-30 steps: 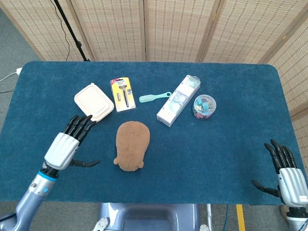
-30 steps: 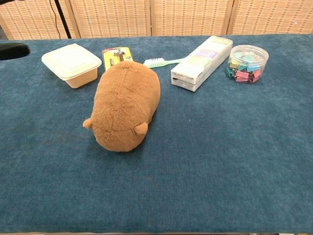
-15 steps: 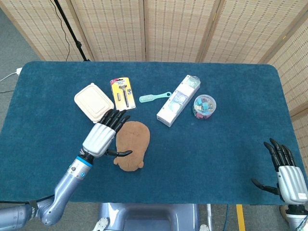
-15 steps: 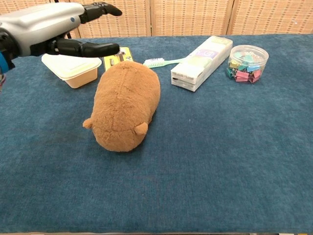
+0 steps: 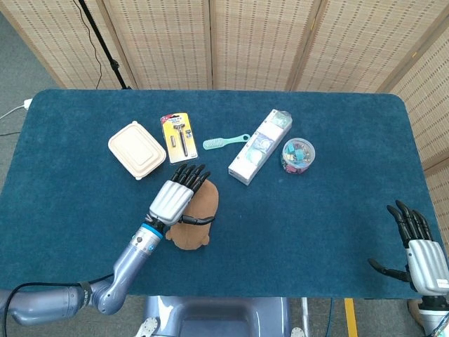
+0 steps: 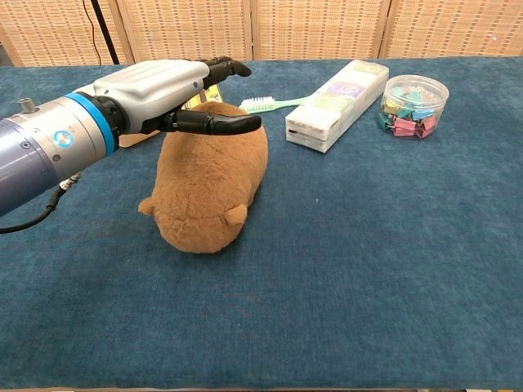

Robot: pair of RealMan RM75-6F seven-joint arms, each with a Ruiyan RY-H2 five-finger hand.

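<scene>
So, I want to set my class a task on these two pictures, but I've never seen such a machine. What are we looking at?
It is a robot with two arms ending in mechanical hands, at a table with a blue cloth. One picture looks down from its head, the other forward from its chest. The left hand hovers open over a brown plush toy, holding nothing. The right hand is open at the table's edge. Also there: a lidded food box, a packaged razor, a green brush, a long box and a tub of binder clips.

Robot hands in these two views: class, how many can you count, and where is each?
2. The left hand is over the brown plush toy near the table's middle; the right hand is at the blue table's near right corner, head view only.
</scene>
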